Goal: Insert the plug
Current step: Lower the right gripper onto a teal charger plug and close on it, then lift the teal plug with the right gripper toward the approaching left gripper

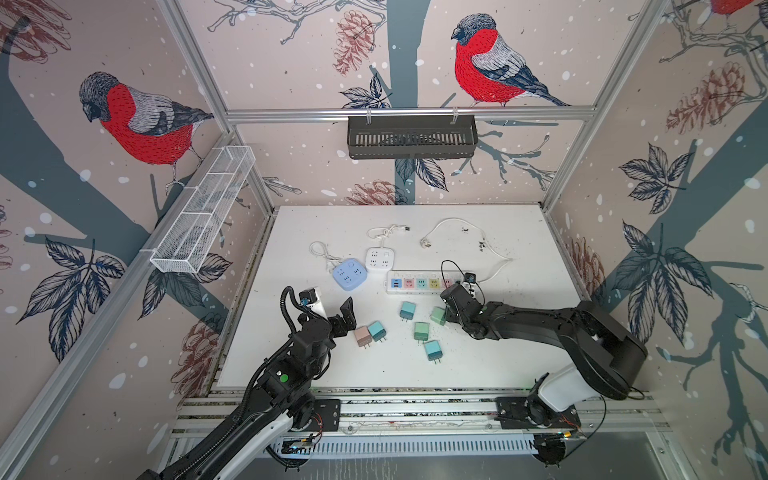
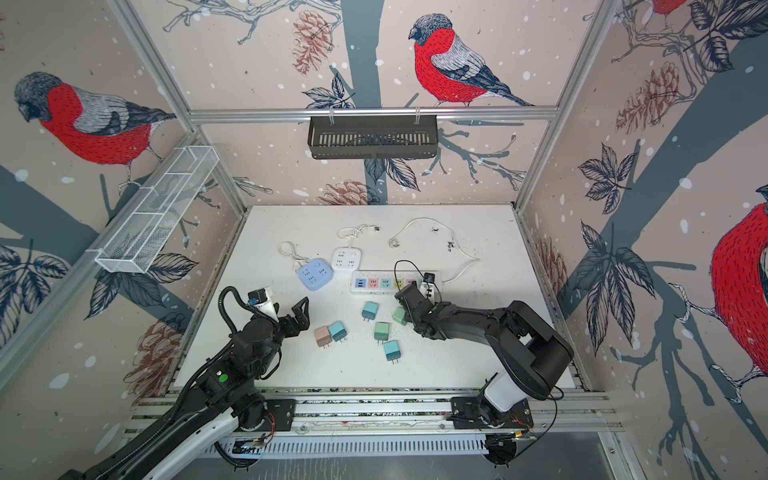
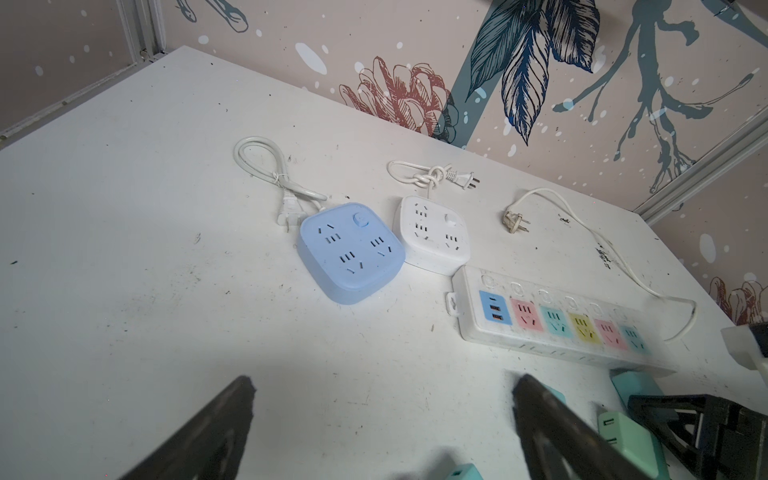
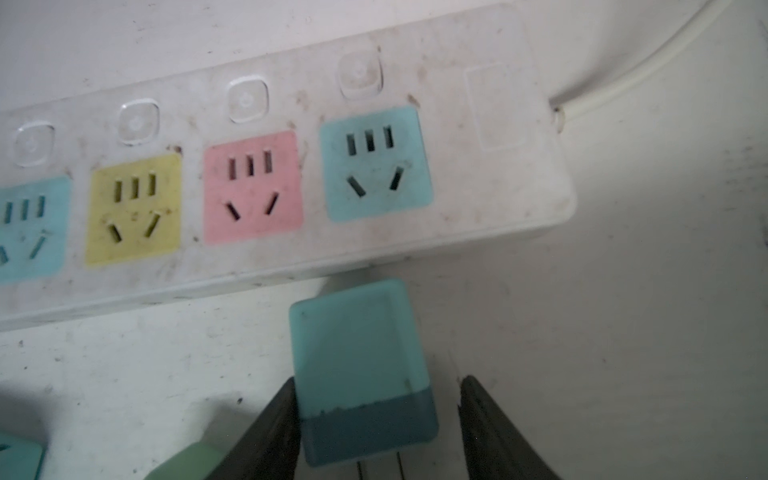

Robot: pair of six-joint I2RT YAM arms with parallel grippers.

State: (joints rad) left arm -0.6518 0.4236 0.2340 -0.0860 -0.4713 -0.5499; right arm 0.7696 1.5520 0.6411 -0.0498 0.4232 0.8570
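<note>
My right gripper [image 4: 380,379] is down low at the right end of the long power strip [image 4: 498,178]. Its jaws stand on either side of a two-tone teal plug [image 4: 361,365]. One finger [image 4: 270,419] touches the plug's side. On the other side I see a sliver of table between finger and plug, so the jaws are parted around it and not yet pinching. The plug sits just near of the strip and apart from it, roughly in line with the rightmost teal socket [image 4: 376,164]. A pink socket [image 4: 253,187] is next on the left. The plug's two prongs point back toward the wrist, away from the strip. In both top views the gripper body hides this plug.

My left gripper [image 3: 384,381] hovers over the left part of the white table [image 1: 519,332]. Its jaws are spread wide with nothing between them.

Other plugs lie loose near of the strip. A light green plug [image 1: 438,316] sits just beside the right gripper, and a pink plug [image 1: 362,336] lies close to the left gripper. Left of the strip's far side, a blue socket block [image 1: 350,273] and a white socket block [image 1: 380,259] sit side by side.
</note>
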